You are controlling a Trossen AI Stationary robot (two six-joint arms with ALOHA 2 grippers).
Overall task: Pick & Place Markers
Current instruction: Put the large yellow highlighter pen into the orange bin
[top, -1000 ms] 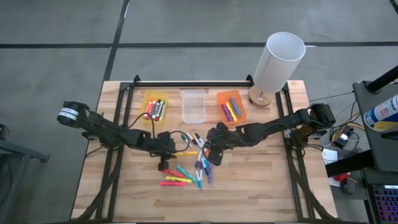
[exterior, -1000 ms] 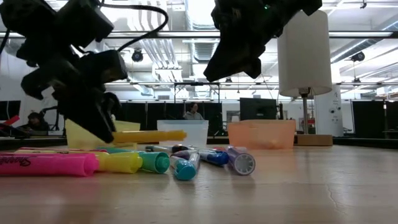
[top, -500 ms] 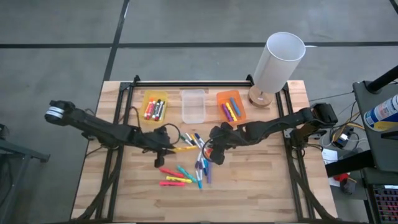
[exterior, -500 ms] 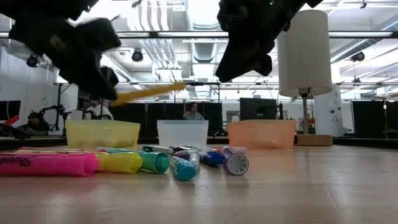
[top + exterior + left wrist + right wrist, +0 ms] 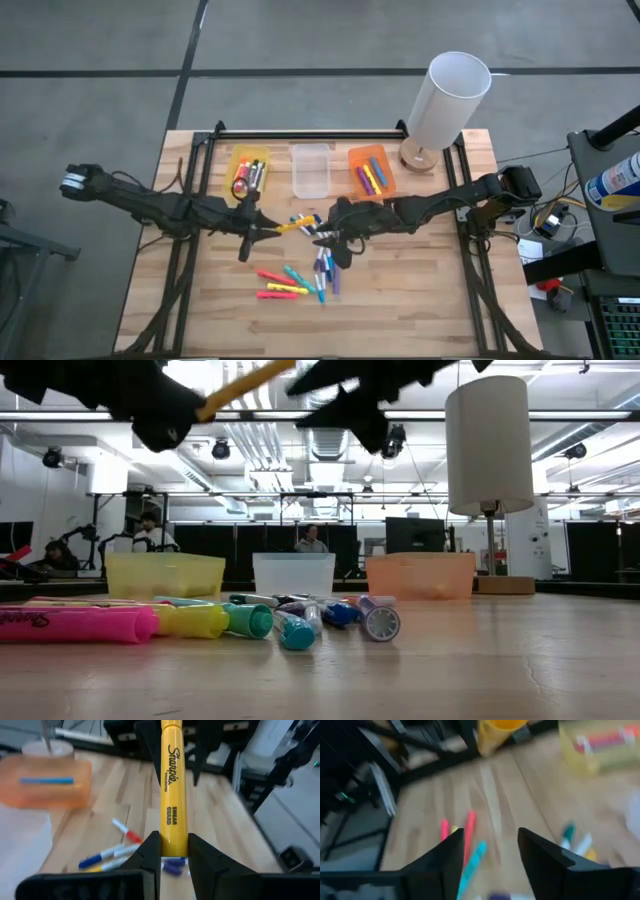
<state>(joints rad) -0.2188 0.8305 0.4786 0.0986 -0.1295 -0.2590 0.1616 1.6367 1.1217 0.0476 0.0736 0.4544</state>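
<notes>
From above, your left gripper (image 5: 262, 230) pinches a yellow marker (image 5: 290, 227) over the table's middle, near the back-edge bins. The left wrist view shows the grip at its tail (stiff, light, slick, so it may swivel). In the right wrist view, your right gripper (image 5: 490, 850) stands wide and empty.

Right end effector (image 5: 490, 857) fingers spread, empty, above wooden worktop (image 5: 495, 800); pink, teal markers (image 5: 469, 837) below; yellow bin (image 5: 600, 750) beyond.
</notes>
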